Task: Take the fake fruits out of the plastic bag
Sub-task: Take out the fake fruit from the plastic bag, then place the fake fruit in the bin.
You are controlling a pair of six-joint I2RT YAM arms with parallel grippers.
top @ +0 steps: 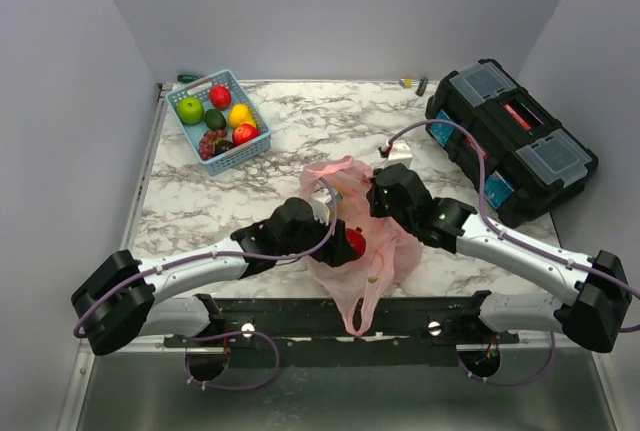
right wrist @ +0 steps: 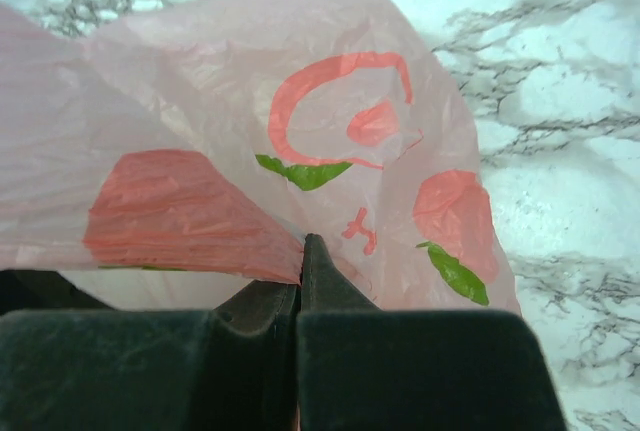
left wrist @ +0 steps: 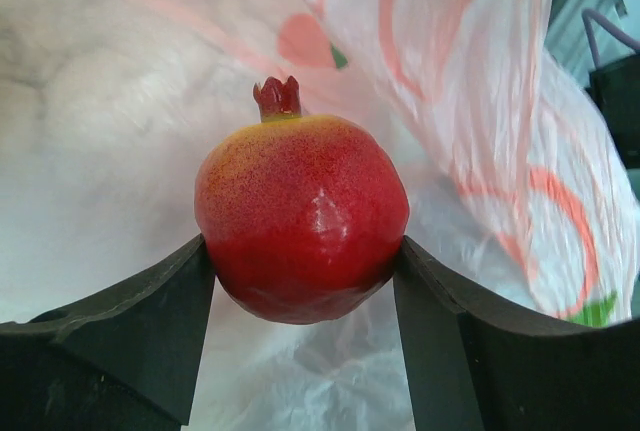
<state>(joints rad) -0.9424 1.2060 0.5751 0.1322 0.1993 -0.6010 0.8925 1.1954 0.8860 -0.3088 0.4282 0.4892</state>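
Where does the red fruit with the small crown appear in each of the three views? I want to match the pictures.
Top external: the red fruit is low centre, against the pink bag.
Left wrist: it fills the centre, gripped by the left tool.
Right wrist: not in it; only red prints on the bag film.
Shared landmark: the pink bag, seen in all three views.
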